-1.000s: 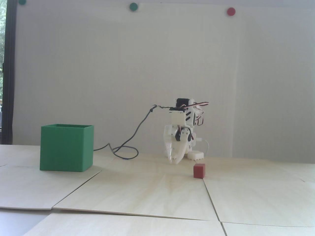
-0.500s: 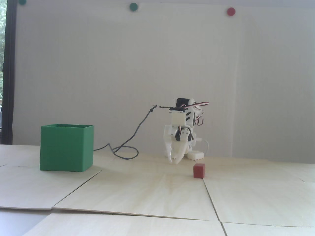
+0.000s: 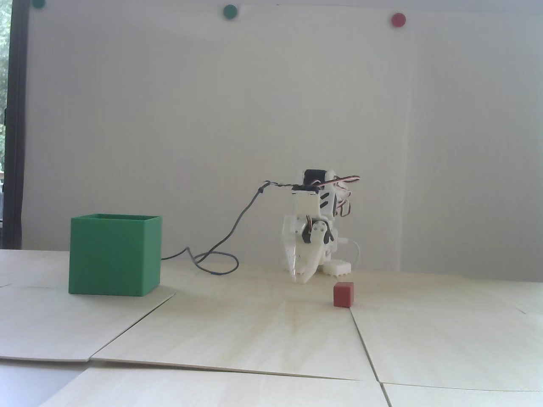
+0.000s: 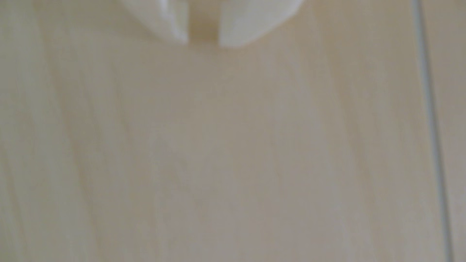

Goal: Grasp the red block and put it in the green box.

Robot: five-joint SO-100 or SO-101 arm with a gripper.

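Resting on pale wooden table [image 3: 271, 330]: small matte dark-red block [image 3: 342, 294] | open-topped matte green box [image 3: 114, 254] well left, contents hidden | white plastic gripper [image 3: 302, 277] empty, fingertips slightly parted.

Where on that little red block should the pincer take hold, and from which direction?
Probably across the two upright side faces of the red block, coming straight down from above. It sits flat on the wooden table with open space all round, so nothing blocks a descent. The pincer hangs empty to the block's left in the fixed view, tips nearly together.
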